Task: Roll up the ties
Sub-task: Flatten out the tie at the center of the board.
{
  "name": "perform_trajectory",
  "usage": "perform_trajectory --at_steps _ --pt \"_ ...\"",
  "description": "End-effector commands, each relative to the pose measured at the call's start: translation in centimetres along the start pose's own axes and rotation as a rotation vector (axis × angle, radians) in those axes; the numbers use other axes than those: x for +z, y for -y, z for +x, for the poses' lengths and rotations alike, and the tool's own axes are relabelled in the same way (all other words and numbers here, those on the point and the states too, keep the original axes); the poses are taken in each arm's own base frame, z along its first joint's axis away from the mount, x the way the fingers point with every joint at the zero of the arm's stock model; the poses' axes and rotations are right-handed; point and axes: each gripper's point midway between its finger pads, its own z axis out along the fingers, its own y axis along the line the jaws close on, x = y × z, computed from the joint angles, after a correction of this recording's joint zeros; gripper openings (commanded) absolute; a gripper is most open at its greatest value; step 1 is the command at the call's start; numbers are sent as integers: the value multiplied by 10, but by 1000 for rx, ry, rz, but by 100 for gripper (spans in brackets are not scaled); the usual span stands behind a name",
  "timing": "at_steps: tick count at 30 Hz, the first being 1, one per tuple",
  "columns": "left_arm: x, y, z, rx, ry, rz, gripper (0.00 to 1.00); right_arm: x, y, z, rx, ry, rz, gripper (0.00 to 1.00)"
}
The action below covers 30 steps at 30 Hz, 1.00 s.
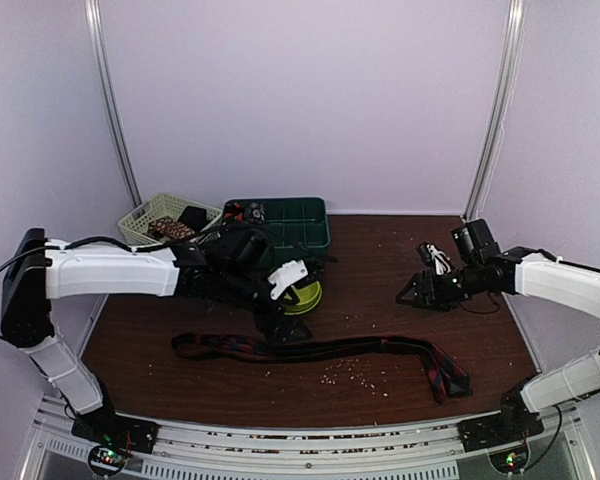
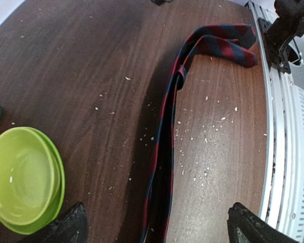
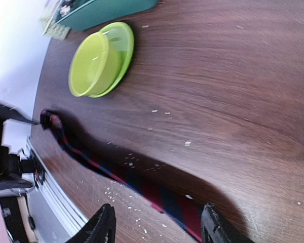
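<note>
One tie (image 1: 320, 350), dark with red and navy diagonal stripes, lies flat across the front of the brown table (image 1: 400, 250), its wide end folded back at the right (image 1: 445, 378). My left gripper (image 1: 283, 322) hovers over the tie's left part, beside the green bowl. In the left wrist view the tie (image 2: 164, 152) runs lengthwise between the wide-open left gripper (image 2: 157, 228) fingers. My right gripper (image 1: 405, 295) hangs above the table's right side. In the right wrist view the tie (image 3: 157, 195) lies below the open right gripper (image 3: 157, 230), untouched.
A lime-green bowl on a plate (image 1: 302, 295) sits just behind the left gripper. A dark green bin (image 1: 290, 220) and a pale basket (image 1: 160, 215) stand at the back. Pale crumbs (image 1: 355, 370) are scattered near the tie. A metal rail (image 1: 310, 440) runs along the near edge.
</note>
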Motion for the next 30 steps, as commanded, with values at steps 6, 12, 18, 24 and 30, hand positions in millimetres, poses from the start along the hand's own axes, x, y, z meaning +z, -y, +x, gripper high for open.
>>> perform_trajectory --at_steps 6,12,18,24,30 --pt "68 8 1 122 -103 45 98 12 1 27 -72 -92 54 56" --pt "95 5 16 143 -179 45 98 -7 -1 29 -60 -41 72 51" --pt "110 12 32 125 -226 102 81 -22 -2 36 -49 -22 83 51" --pt "110 23 50 75 -289 165 34 -28 1 41 -35 -4 93 51" --pt "77 63 53 -56 -298 378 0 -30 -3 47 -25 -27 66 43"
